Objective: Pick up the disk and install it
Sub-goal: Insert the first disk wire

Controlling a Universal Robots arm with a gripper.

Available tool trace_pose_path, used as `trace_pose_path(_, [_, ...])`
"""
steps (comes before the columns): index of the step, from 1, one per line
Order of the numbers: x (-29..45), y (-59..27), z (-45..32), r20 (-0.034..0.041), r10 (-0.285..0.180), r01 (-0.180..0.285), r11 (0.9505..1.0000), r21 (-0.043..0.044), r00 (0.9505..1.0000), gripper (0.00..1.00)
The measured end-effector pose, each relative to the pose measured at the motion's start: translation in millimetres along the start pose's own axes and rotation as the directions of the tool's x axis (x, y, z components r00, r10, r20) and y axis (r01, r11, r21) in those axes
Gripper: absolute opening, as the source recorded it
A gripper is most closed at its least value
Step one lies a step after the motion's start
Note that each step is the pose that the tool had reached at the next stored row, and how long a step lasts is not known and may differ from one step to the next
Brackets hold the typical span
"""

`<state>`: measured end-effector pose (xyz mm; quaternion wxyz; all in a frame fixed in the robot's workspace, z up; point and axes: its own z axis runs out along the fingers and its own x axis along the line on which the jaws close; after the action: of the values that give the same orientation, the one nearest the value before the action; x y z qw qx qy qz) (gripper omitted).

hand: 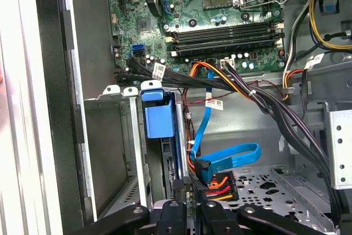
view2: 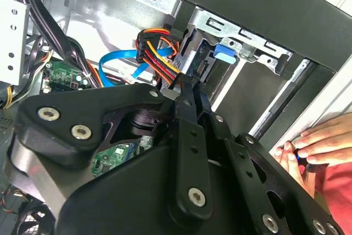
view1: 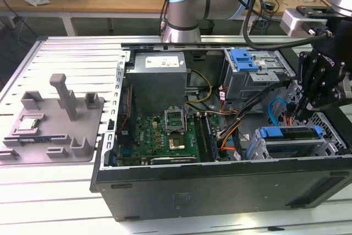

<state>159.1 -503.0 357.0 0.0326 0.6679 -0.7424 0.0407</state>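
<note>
The disk (view1: pixel 291 134) sits on edge in the lower drive cage at the exterior view's right of the open computer case, its blue carrier frame showing along the top. In the first wrist view its blue carrier tab (hand: pixel 157 115) stands up between the cage walls. My gripper (view1: pixel 301 115) hangs just behind the disk's cabled end. In both wrist views the gripper (hand: pixel 186 190) (view2: pixel 186 85) is nearly shut, tips close together, next to the black power plug (hand: pixel 217 182) with red, orange and yellow wires. Something thin is most likely held between the tips.
A blue data cable (hand: pixel 231 155) loops beside the plug, and black cable bundles (hand: pixel 264 103) cross the case floor. The motherboard (view1: pixel 165 130) lies mid-case. A second cage with a blue latch (view1: pixel 245 59) stands behind. A person's hand (view2: pixel 316 141) rests outside the case wall. A grey fixture (view1: pixel 55 119) lies outside the case.
</note>
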Motion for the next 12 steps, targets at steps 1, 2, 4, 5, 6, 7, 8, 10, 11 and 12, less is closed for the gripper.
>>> trace_pose_path(1, [0.0,0.0,0.0,0.0000,0.000,0.000,1.0000,0.0000,1.0000,0.16])
trace_pose_path(2, [0.0,0.0,0.0,0.0000,0.000,0.000,1.0000,0.0000,1.0000,0.16])
trace_pose_path(4, [0.0,0.0,0.0,0.0000,0.000,0.000,1.0000,0.0000,1.0000,0.16])
trace_pose_path(5, [0.0,0.0,0.0,0.0005,0.000,0.000,1.0000,-0.0001,1.0000,0.16])
trace_pose_path(6, [0.5,-0.1,0.1,0.0034,0.000,0.000,1.0000,-0.0004,1.0000,0.16])
trace_pose_path(7, [1.2,-0.1,0.1,0.0116,0.000,0.000,1.0000,-0.0013,0.9999,0.16])
trace_pose_path(8, [2.0,-0.2,0.2,0.0173,0.000,0.000,1.0000,-0.0019,0.9998,0.16])
trace_pose_path(10, [2.5,-0.3,0.3,0.0226,0.000,0.000,1.0000,-0.0025,0.9997,0.16])
trace_pose_path(11, [3.5,-0.4,0.4,0.0384,0.000,0.000,1.0000,-0.0041,0.9993,0.16])
trace_pose_path(12, [3.8,-0.4,0.4,0.0416,0.000,0.000,1.0000,-0.0045,0.9991,0.16])
